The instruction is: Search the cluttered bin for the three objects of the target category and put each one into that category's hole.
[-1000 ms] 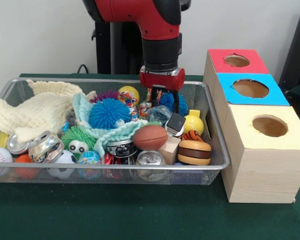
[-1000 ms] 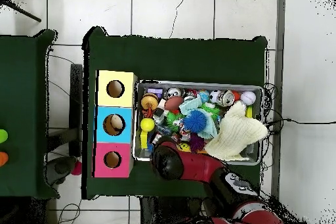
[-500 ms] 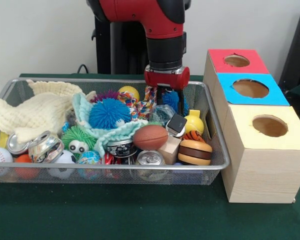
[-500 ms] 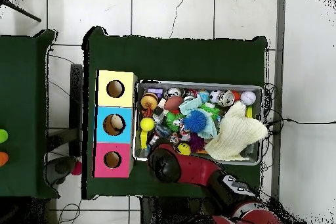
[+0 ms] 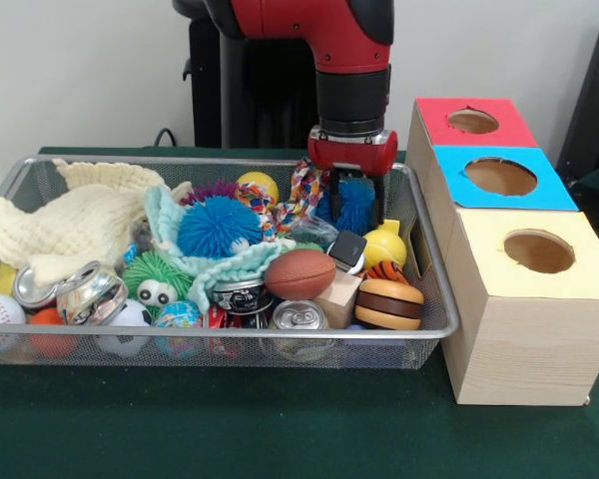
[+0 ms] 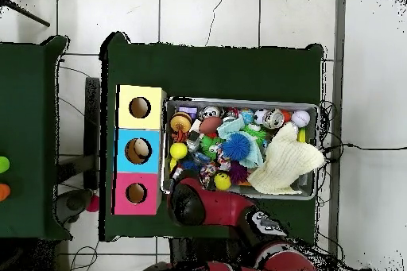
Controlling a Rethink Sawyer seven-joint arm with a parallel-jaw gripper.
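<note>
The wire mesh bin [image 5: 230, 334] is full of toys, cans and cloths; it also shows in the overhead view [image 6: 238, 99]. My gripper [image 5: 351, 200] hangs over the bin's far right corner in the front view, close to the boxes. It is open at one end of a multicoloured rope toy [image 5: 301, 190], whose other end trails down onto the pile. A blue spiky ball [image 5: 356, 205] sits right at the fingers. The blue-topped box's hole [image 5: 500, 177] is to the right of the gripper in the front view, with something pale inside it in the overhead view [image 6: 137, 151]. There the arm [image 6: 191, 202] hides the gripper.
A red-topped box [image 5: 472, 121] and a yellow-topped box [image 5: 539, 251] flank the blue one. In the bin lie a brown football [image 5: 299, 273], a yellow bottle [image 5: 385, 244], a large blue spiky ball [image 5: 218, 227], cans [image 5: 300, 317] and a cream knitted cloth [image 5: 70, 225].
The gripper has moved to the right in the front view, toward the boxes, and slightly up, the rope toy's end shifting along with it. The rest of the pile has barely shifted.
</note>
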